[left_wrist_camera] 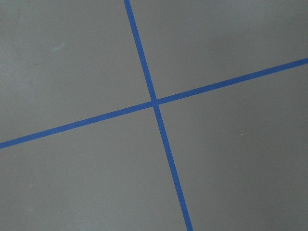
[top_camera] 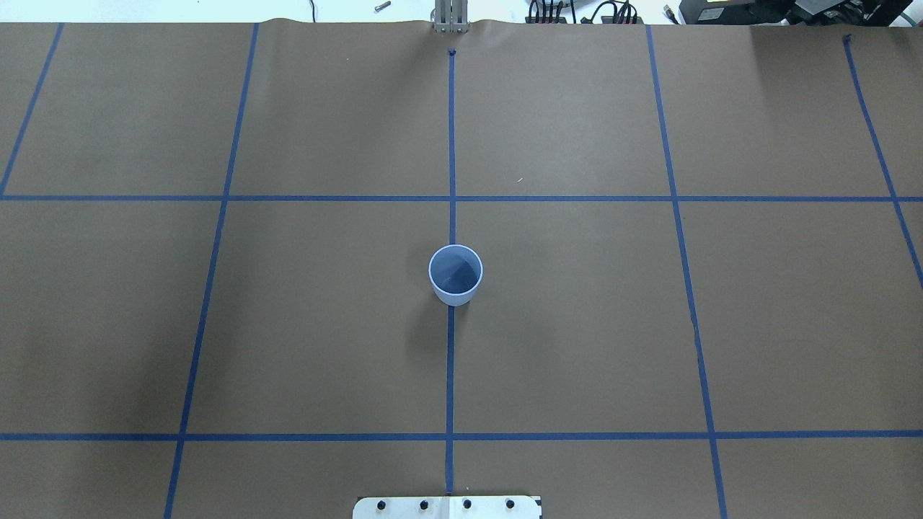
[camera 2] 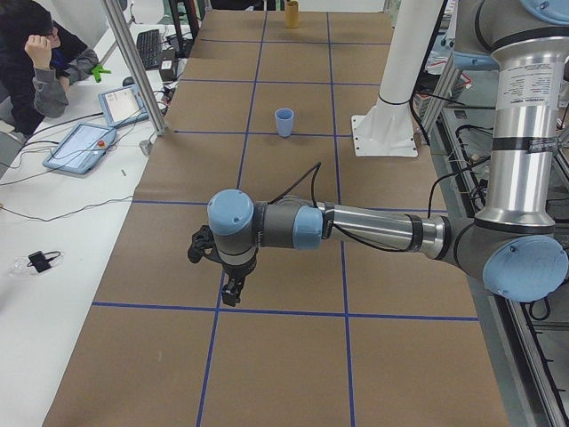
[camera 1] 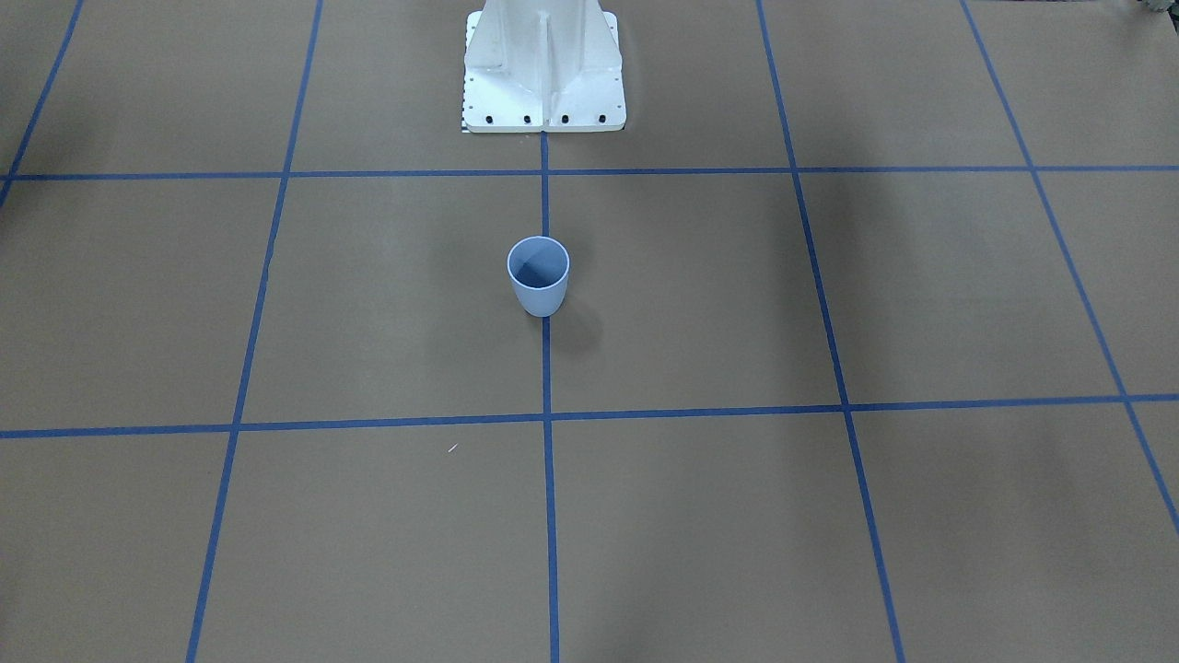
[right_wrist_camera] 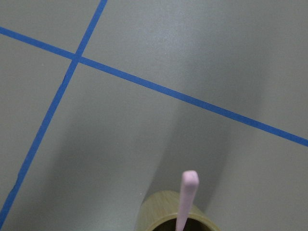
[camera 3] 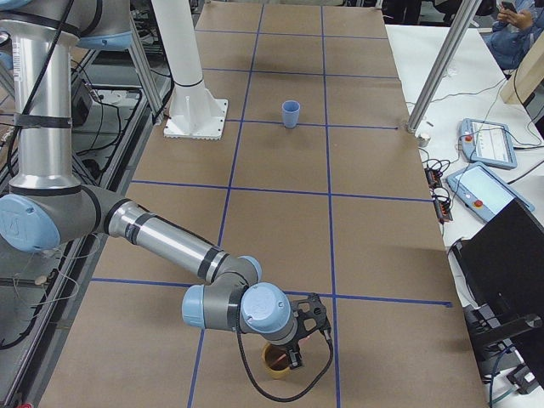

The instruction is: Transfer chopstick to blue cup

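Observation:
The blue cup [camera 1: 538,276] [top_camera: 456,275] stands upright and empty on the table's centre line, and also shows as the blue cup [camera 2: 284,122] [camera 3: 291,113] in both side views. One pink chopstick [right_wrist_camera: 185,199] stands in an olive-tan cup [right_wrist_camera: 163,211] [camera 3: 276,359] at the table's right end. My right gripper [camera 3: 293,353] hangs just above that tan cup; I cannot tell if it is open or shut. My left gripper [camera 2: 233,289] points down over bare paper near the left end; its state I cannot tell either. No fingers show in either wrist view.
The white robot pedestal [camera 1: 543,74] stands behind the blue cup. Blue tape lines grid the brown paper. A seated person [camera 2: 36,53] and tablets [camera 2: 84,142] are at a side bench, with metal posts [camera 2: 133,67] along the table's edge. A black monitor [camera 3: 510,272] stands off the table.

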Controlling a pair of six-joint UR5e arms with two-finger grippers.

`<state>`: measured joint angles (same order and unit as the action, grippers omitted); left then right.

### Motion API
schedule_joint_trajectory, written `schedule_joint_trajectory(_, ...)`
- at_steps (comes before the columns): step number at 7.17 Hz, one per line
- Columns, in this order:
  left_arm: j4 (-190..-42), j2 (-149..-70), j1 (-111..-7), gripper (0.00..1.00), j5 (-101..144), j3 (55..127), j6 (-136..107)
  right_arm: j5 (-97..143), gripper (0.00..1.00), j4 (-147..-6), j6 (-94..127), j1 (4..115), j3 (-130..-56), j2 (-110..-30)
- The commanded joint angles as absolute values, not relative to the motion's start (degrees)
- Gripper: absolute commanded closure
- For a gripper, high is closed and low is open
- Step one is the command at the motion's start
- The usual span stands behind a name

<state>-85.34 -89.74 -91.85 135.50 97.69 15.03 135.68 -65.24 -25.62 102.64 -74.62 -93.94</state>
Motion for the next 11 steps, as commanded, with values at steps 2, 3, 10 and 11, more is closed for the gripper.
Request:
schedule_joint_trajectory(2, -85.3, -89.7, -91.8, 0.01, 135.5, 97.8, 15.0, 135.6, 0.32, -65.2, -25.6, 102.7, -74.1, -92.1)
schedule_joint_trajectory(3, -85.3, -89.7, -91.8, 0.01, 135.5, 97.8, 15.0, 135.6, 0.36, -65.2, -25.5, 102.7, -73.9, -91.8)
schedule_joint_trajectory(10, -85.3, -89.7, -91.9, 0.01, 135.4, 97.8, 15.0, 136.2, 0.7, -65.2, -25.4, 102.7, -73.7, -91.7)
schedule_joint_trajectory(11, -85.3, -89.7, -91.8, 0.01, 135.4, 97.9, 15.0, 136.6, 0.74, -65.2, -25.4, 102.7, -73.8, -91.6)
